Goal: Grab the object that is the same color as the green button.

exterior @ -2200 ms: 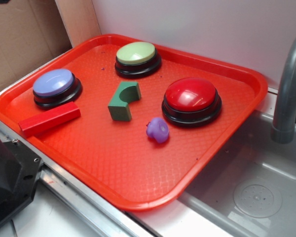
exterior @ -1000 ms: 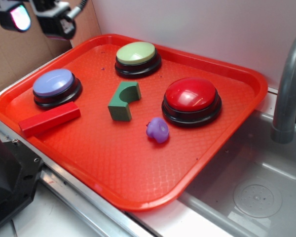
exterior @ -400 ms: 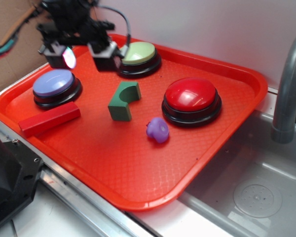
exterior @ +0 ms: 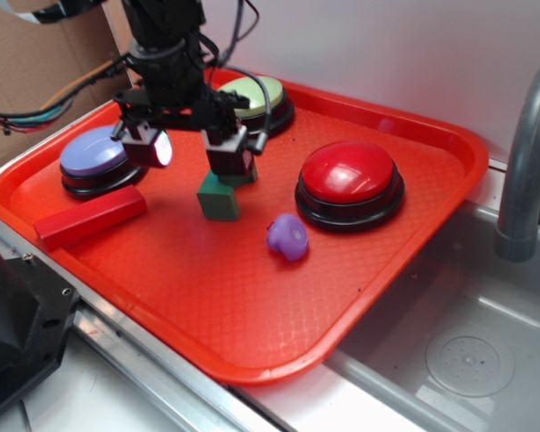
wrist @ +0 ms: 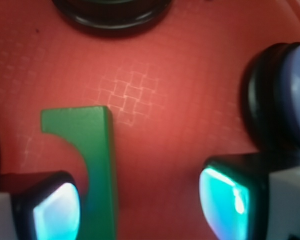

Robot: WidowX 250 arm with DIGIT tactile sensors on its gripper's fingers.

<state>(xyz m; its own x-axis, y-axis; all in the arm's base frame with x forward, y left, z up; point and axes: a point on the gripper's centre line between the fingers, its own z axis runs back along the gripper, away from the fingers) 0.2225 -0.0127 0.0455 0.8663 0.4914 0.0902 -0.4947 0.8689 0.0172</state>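
Observation:
The dark green block (exterior: 218, 200) with its arch notch lies mid-tray on the red tray (exterior: 252, 306). My gripper (exterior: 189, 155) is open just above the tray, its left finger over the block's far end and its right finger next to the lavender button (exterior: 94, 153). In the wrist view the gripper (wrist: 140, 205) is open and the block (wrist: 95, 150) lies between the pads, close against the left pad (wrist: 55, 210), notch facing it. The green button (exterior: 265, 90) sits at the tray's back, partly hidden by the arm; its black base (wrist: 112, 12) shows at the top of the wrist view.
A red-domed button (exterior: 349, 175) stands right of the block, and a small purple toy (exterior: 288, 237) lies in front of it. A long red block (exterior: 88, 218) lies at the tray's left front. A sink (exterior: 468, 333) and grey faucet (exterior: 526, 171) are to the right.
The gripper has come in from the back left, moved right and down, and now straddles the green block's far end. The objects on the tray have not moved.

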